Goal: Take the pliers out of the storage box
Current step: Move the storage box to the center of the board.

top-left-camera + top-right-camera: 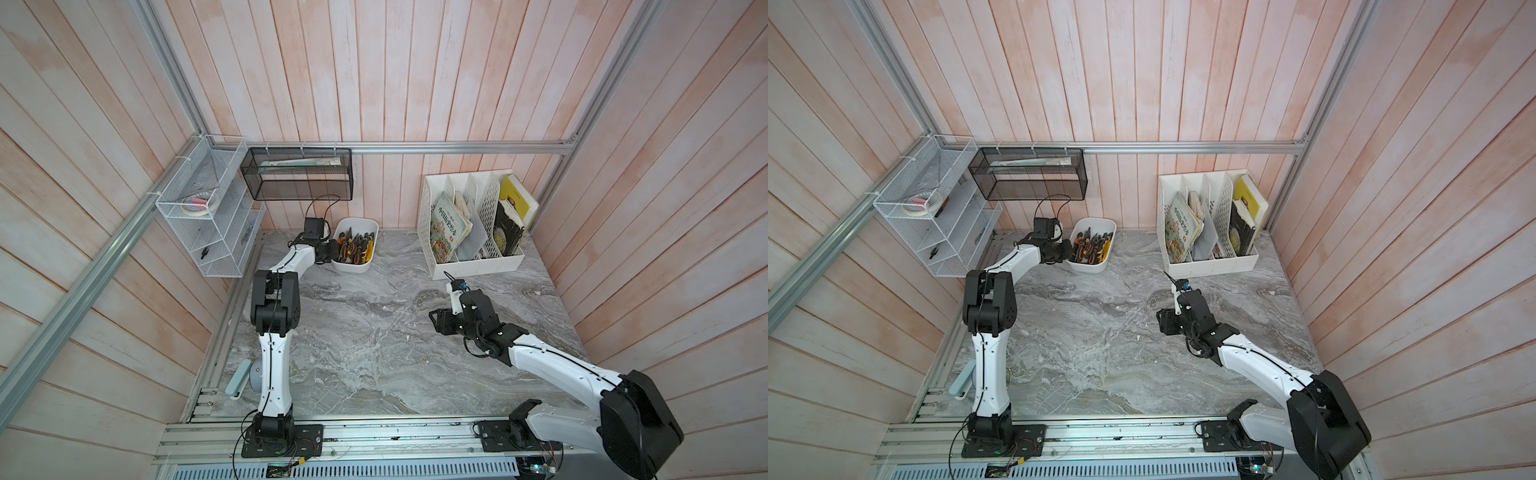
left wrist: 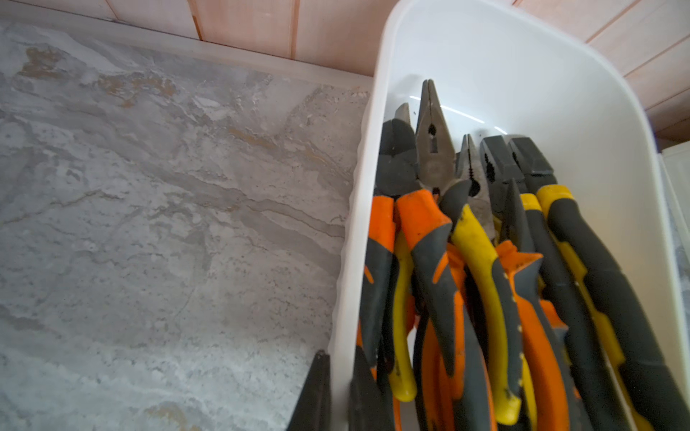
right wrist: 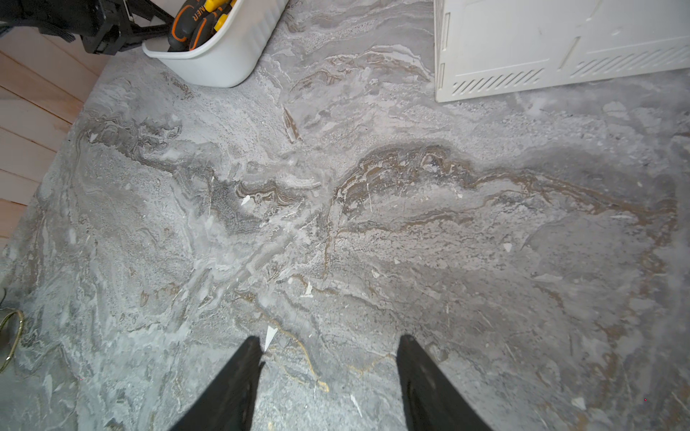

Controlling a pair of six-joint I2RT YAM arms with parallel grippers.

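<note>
**A:** What is the left gripper (image 2: 338,373) doing?

**B:** It's pinched on the side wall of the storage box (image 2: 367,168). The left wrist view shows one finger outside the wall and one inside, beside the pliers (image 2: 481,261). In both top views it is only a dark block at the rim.

**A:** And the right gripper (image 3: 329,337)?

**B:** Its fingers are spread with nothing between them, above the bare table (image 3: 373,224) and well apart from the box. Only the right wrist view shows that gap.

**A:** Where does the box sit?

**B:** At the back of the table, left of the file holder (image 1: 478,266), with the pliers lying inside it.

**A:** Counts?

**B:** One box, one file holder and two racks: a white wire rack (image 1: 208,232) and a black mesh rack (image 1: 299,174). Several plier heads show clearly. The handles overlap, so I cannot tell the full number.
</note>
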